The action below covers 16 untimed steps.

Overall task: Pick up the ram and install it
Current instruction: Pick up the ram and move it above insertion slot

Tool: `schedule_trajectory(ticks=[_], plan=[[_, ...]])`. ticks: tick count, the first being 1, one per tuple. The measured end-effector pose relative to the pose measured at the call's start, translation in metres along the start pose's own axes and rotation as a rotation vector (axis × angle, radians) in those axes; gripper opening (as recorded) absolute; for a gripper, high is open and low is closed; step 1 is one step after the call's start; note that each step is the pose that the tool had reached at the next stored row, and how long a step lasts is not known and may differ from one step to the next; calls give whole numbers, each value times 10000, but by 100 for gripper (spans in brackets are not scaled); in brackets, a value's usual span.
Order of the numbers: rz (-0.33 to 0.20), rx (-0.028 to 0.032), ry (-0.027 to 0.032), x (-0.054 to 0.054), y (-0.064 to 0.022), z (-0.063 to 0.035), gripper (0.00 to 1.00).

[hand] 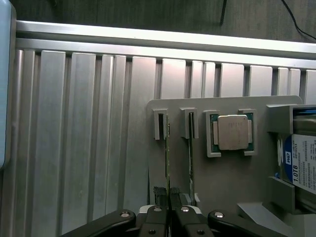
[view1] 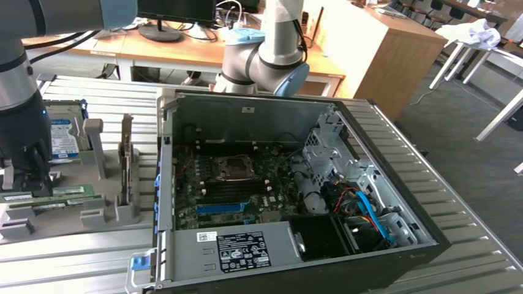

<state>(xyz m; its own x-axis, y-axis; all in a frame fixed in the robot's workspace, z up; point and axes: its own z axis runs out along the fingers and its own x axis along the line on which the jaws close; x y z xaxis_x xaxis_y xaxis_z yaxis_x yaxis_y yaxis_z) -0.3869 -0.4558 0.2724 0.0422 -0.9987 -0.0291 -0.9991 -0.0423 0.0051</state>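
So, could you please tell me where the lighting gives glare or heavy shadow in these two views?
Exterior view: the slatted table glares near-white at left and is duller at right, the computer case shades its own motherboard, and one bay inside goes almost black. Wrist view: a bright glare band runs along the table rail, the processor lid shines pale, and the area beyond the rail is dark.

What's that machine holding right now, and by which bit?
The gripper pinches the ram between its jaws, near the middle of its upper edge, clear of its holder.
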Motion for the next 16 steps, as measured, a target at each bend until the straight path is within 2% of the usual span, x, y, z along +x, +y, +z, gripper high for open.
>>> schedule_trajectory(ticks=[16], plan=[[2, 0, 0, -3, 1, -112, 13]])
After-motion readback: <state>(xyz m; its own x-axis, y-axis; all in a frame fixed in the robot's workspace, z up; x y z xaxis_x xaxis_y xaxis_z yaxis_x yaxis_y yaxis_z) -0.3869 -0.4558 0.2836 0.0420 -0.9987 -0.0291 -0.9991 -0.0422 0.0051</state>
